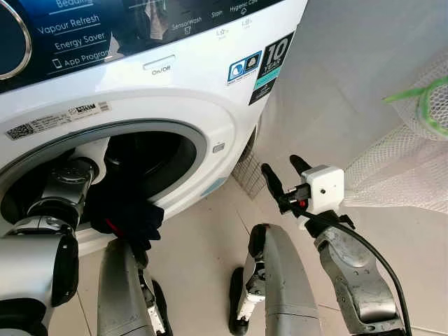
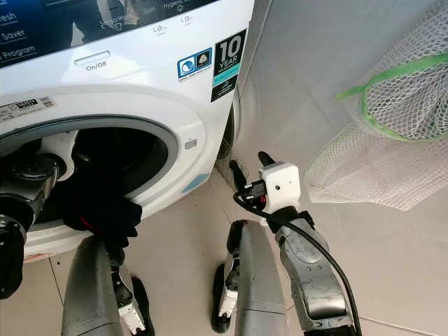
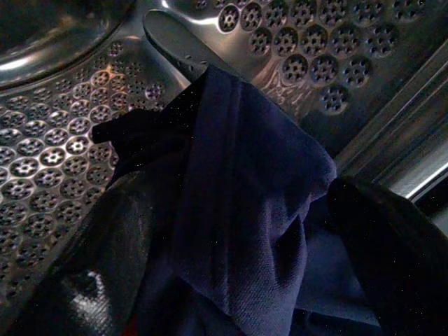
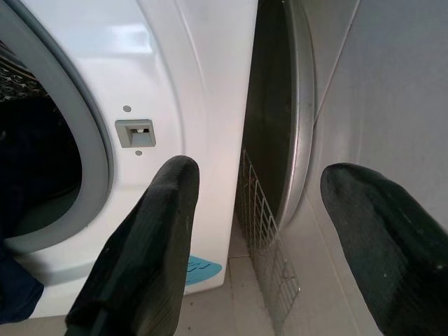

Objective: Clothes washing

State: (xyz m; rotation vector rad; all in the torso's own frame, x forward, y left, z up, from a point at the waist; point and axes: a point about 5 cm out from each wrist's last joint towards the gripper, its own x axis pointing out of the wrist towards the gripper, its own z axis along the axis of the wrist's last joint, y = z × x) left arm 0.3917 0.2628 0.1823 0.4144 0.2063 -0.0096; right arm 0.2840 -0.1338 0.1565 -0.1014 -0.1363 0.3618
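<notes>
The dark garment (image 1: pixel 126 213) hangs half over the drum's lip at five o'clock of the washing machine (image 1: pixel 175 105) opening and could slide out, the left gripper's hold hidden, the right gripper (image 1: pixel 285 180) spread empty

The washing machine (image 1: pixel 175 98) carries all the writing. Its dark control panel (image 1: pixel 84 28) reads "Vapour Refresh", "Energy Saver", "App Program", "SensorWash", "Stain" and "Hygienic Care". A button (image 1: pixel 159 66) below is marked "On/Off". A black sticker (image 1: pixel 273 66) shows "10 YEAR"; its smaller print is unreadable, as is the barcode label (image 1: pixel 59 119).
</notes>
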